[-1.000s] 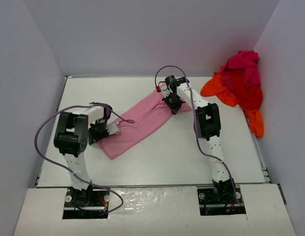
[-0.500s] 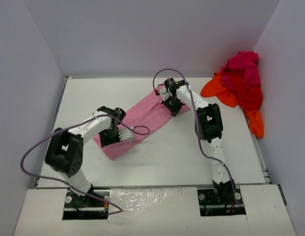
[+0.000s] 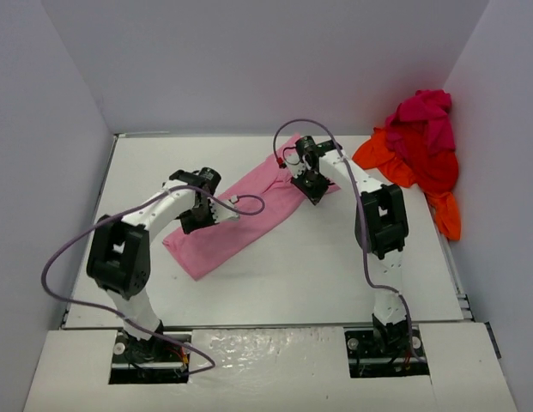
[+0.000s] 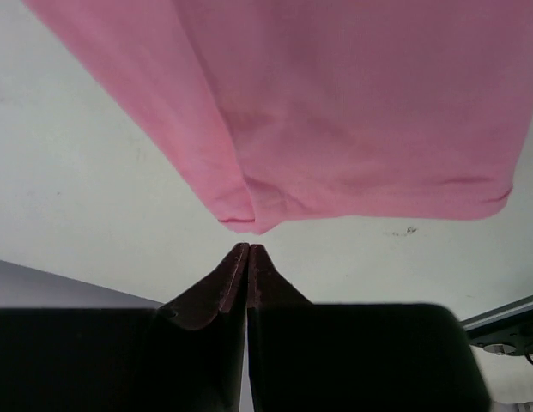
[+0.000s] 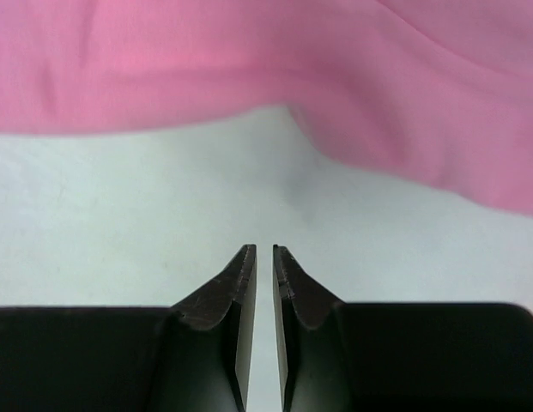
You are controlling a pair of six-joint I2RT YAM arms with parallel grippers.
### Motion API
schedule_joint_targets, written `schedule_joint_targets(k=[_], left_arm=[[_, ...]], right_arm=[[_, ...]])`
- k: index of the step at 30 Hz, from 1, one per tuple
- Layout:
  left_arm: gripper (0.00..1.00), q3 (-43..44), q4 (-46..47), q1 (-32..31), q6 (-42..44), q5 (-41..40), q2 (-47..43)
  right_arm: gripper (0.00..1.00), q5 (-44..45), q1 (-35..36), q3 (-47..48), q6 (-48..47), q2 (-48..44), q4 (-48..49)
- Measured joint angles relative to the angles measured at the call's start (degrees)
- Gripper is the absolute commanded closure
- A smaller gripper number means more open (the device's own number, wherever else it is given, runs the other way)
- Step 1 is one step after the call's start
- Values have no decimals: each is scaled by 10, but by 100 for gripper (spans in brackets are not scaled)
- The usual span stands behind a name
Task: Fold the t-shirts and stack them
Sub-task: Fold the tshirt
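A light pink t-shirt (image 3: pixel 240 215), folded into a long strip, lies slanted across the middle of the table. My left gripper (image 3: pixel 190 223) is at the strip's near-left edge. Seen from the left wrist, it (image 4: pixel 248 249) is shut and empty, its tips just short of a pink corner (image 4: pixel 249 219). My right gripper (image 3: pixel 315 190) is at the strip's far right end. From the right wrist, it (image 5: pixel 264 251) stands a narrow slit open over bare table, with pink cloth (image 5: pixel 249 69) just ahead. More t-shirts are heaped at the back right: magenta (image 3: pixel 425 112), red (image 3: pixel 436 167), orange (image 3: pixel 382 154).
The white table (image 3: pixel 317 266) is walled in on three sides. The heap of shirts leans against the right wall, with an orange piece (image 3: pixel 448 219) trailing along the table's right edge. Cables loop off both arms above the cloth.
My left arm swung from the strip's near-left end inward and up along its edge. The right gripper's jaws parted slightly, and the right arm's elbow shifted right.
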Motion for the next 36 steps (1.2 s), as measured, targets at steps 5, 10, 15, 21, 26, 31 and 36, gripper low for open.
schedule_joint_targets(k=[5, 10, 15, 21, 26, 31, 36], left_arm=[[100, 0, 25, 0, 4, 0, 89], [100, 4, 19, 0, 10, -3, 141], [100, 3, -3, -13, 16, -13, 148], [100, -32, -37, -81, 14, -52, 153], [100, -24, -94, -163, -2, -42, 181], [100, 61, -159, -229, -20, 2, 241], [100, 161, -216, -302, -36, 34, 301]], right_arm=[[94, 12, -7, -18, -2, -83, -1], [92, 6, -15, -19, -5, -153, -1], [92, -11, -17, -35, -12, -207, 7], [91, -36, -17, -61, -16, -232, 21], [91, -53, -17, -83, -15, -232, 27], [91, -64, -16, -93, -11, -231, 31], [91, -67, -16, -98, -1, -221, 33]])
